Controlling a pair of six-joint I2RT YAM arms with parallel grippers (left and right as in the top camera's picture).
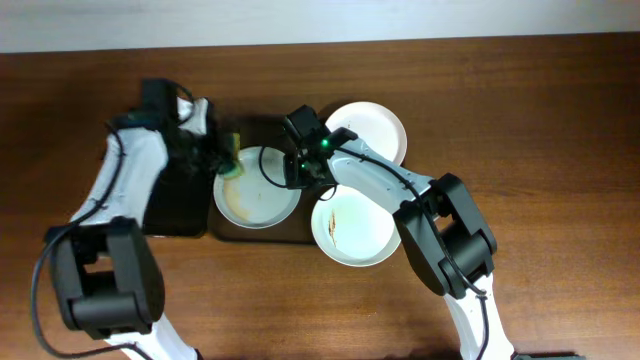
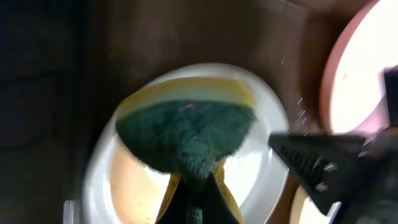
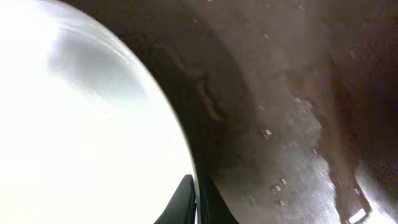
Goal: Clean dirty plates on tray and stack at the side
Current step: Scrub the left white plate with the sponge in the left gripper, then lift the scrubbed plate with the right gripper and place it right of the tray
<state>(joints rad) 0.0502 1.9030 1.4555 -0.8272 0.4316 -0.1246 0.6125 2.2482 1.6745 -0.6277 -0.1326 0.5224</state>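
One dirty plate (image 1: 262, 200) with brown smears lies on the dark brown tray (image 1: 256, 235). My left gripper (image 1: 226, 162) is shut on a green and yellow sponge (image 1: 232, 167) at the plate's left rim. In the left wrist view the sponge (image 2: 186, 134) is above the plate (image 2: 270, 134), held by the jaws (image 2: 198, 202). My right gripper (image 1: 300, 172) is shut on the plate's right rim. In the right wrist view the jaws (image 3: 199, 200) pinch the white plate (image 3: 81, 137) over the tray's textured base (image 3: 280, 124). A smeared plate (image 1: 352, 228) and a clean white plate (image 1: 372, 128) lie to the right.
A smaller glossy black tray (image 1: 175, 205) lies under my left arm, left of the brown tray. The two other plates sit under and beside my right arm on the wooden table (image 1: 540, 120). My right gripper (image 2: 323, 163) shows in the left wrist view.
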